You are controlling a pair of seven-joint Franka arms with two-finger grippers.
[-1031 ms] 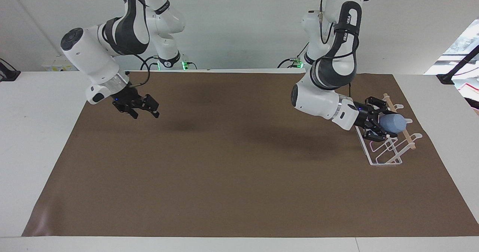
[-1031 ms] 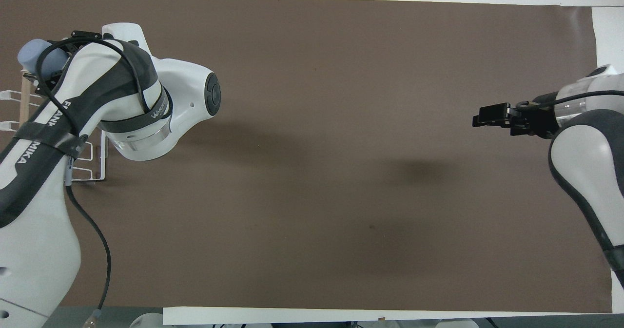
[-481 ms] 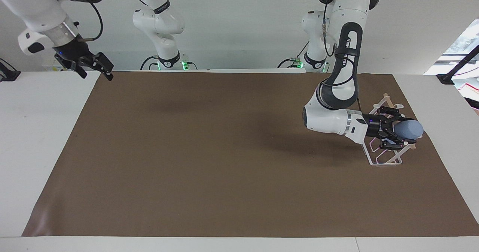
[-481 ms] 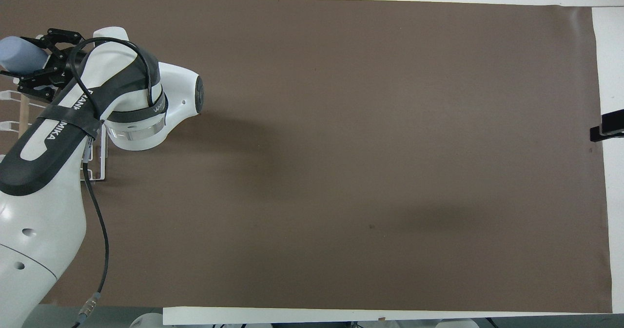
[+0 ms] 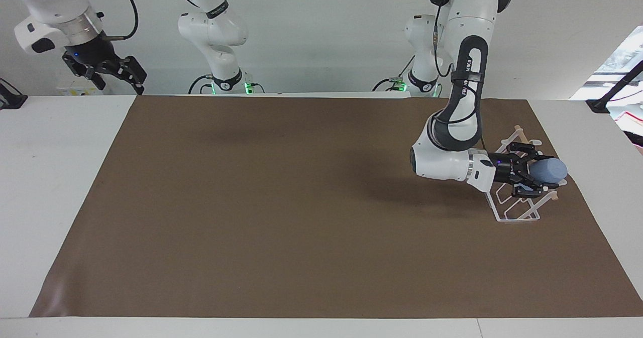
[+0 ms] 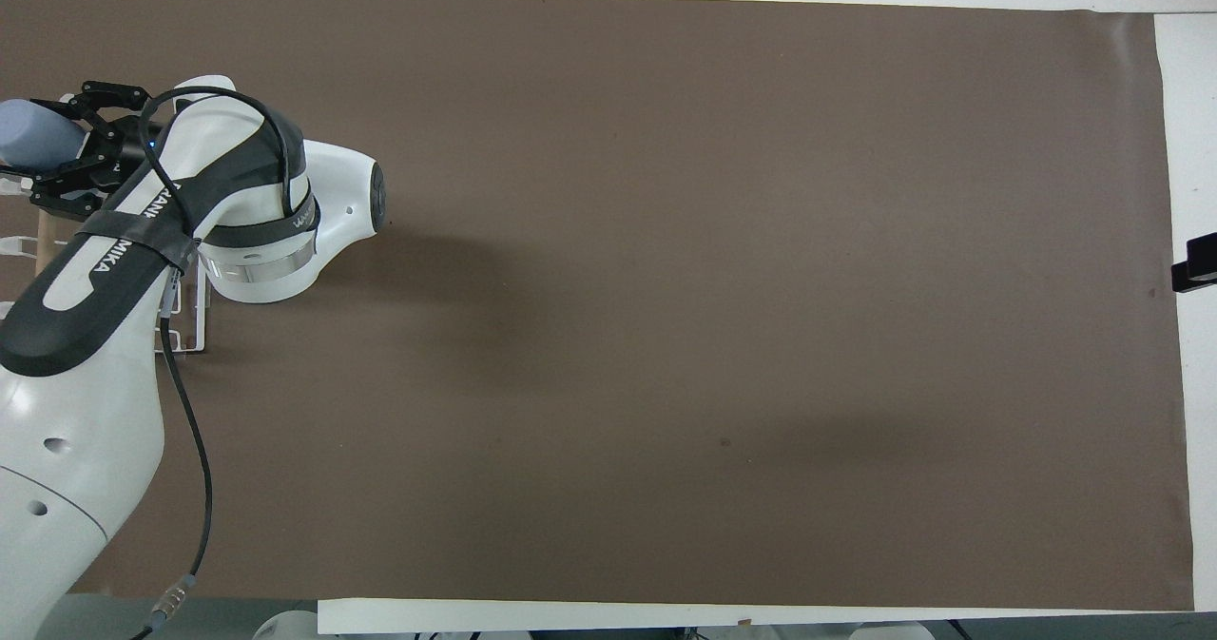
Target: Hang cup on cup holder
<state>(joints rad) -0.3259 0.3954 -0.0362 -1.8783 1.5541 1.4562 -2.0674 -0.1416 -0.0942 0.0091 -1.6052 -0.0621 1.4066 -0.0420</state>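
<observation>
The light-blue cup [image 5: 551, 170] lies on its side in my left gripper [image 5: 533, 173], base pointing away from the arm. The gripper is shut on the cup's mouth end and holds it over the white wire cup holder [image 5: 517, 213], level with its wooden rod [image 5: 520, 134]. I cannot tell whether a prong is inside the cup. In the overhead view the cup [image 6: 28, 132] and left gripper [image 6: 59, 144] cover most of the holder [image 6: 186, 324]. My right gripper [image 5: 114, 74] is open and empty, raised high near the middle of the table's edge at the right arm's end.
A brown mat [image 5: 301, 202] covers most of the white table [image 5: 55, 167]. The cup holder stands on the mat near its edge at the left arm's end. Only a tip of the right gripper [image 6: 1196, 275] shows in the overhead view.
The left gripper carried the cup farther out over the holder and lowered it to rod height, then nearly stopped. The right arm rose and drew back from over the mat toward the middle of the table's edge at its end.
</observation>
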